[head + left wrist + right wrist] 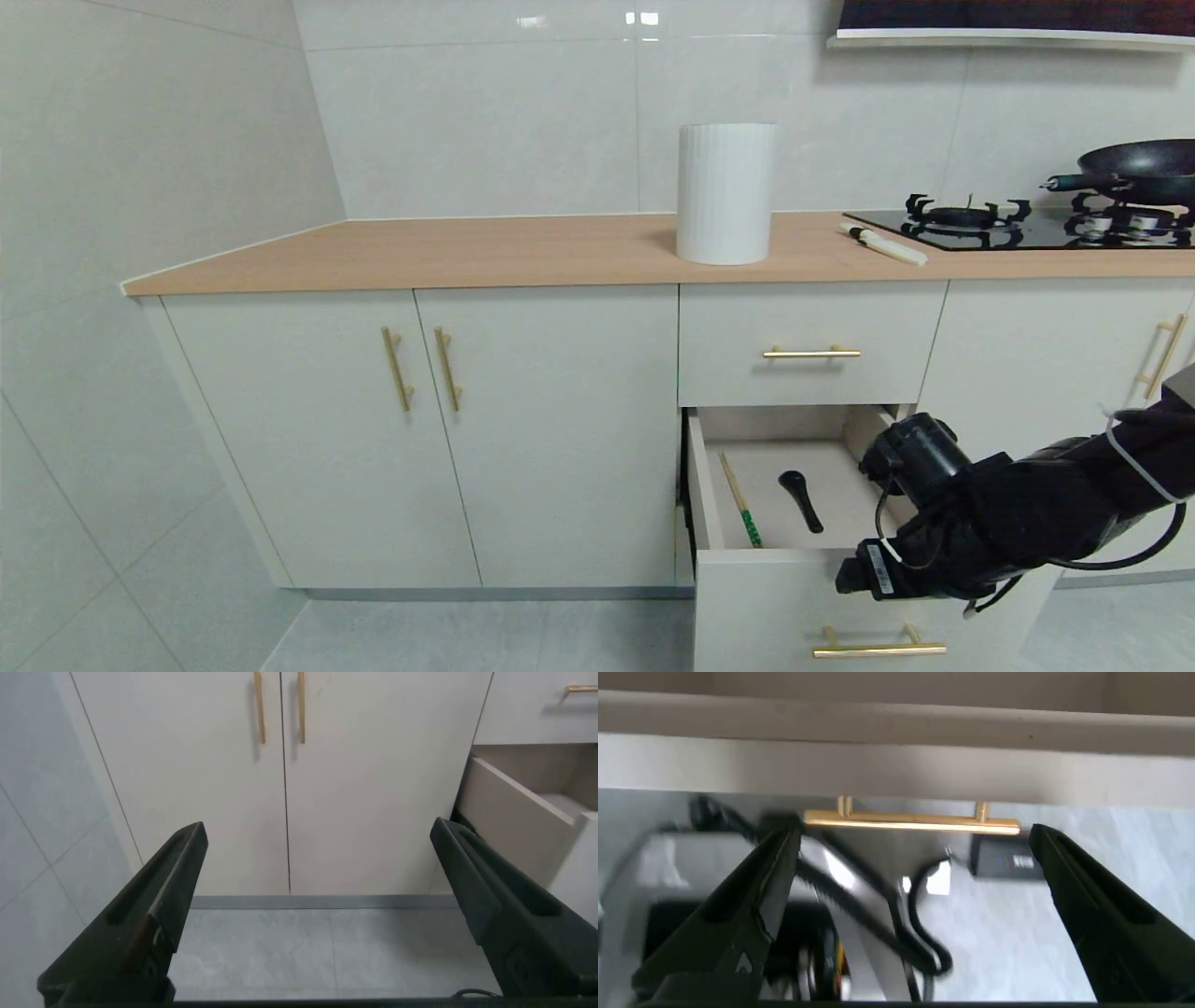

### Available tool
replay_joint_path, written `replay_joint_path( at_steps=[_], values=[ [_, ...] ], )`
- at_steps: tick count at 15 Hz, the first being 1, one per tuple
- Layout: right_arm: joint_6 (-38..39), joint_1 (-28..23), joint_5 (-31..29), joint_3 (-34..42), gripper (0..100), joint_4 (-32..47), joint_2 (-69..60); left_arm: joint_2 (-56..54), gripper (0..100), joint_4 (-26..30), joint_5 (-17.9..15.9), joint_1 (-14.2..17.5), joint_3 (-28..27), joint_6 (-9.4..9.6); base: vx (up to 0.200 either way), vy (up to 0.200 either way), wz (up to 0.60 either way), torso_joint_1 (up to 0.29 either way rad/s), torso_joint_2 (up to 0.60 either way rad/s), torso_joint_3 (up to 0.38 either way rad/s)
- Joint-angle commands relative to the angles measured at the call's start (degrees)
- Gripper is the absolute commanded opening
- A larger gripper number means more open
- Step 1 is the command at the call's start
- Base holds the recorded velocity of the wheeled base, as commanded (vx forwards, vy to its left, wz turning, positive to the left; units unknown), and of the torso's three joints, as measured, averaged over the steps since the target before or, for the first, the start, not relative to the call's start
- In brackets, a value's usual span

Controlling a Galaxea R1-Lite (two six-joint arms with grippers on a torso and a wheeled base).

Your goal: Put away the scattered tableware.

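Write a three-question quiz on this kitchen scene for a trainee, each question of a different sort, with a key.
1. True or false: the lower drawer is open.
2. What lies in it beside the chopsticks? A) a fork B) a black spoon C) a plate
3. Fill in: the left gripper is ____ (open or shut).
Key: 1 true; 2 B; 3 open.

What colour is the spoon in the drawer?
The spoon is black; head view shows it best.
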Motion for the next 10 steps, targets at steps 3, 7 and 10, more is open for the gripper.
replay_joint_path(
  at_steps=[3,7,10],
  values=[
    [-0.17,-0.61,0.12,-0.14,100,-8.68,4.37,0.00,100,0.02,-0.01,0.01,0.00,-0.02,0.000,0.000,0.00,0.000,0.00,0.000],
    [-1.31,-2.10,0.03,-3.56,100,-15.80,9.65,0.00,100,-0.07,0.08,0.01,0.00,-0.02,0.000,0.000,0.00,0.000,0.00,0.000],
    [-1.66,-3.51,0.03,-9.45,100,-15.80,13.87,0.00,100,-0.07,0.08,0.01,0.00,-0.02,0.000,0.000,0.00,0.000,0.00,0.000]
  ],
)
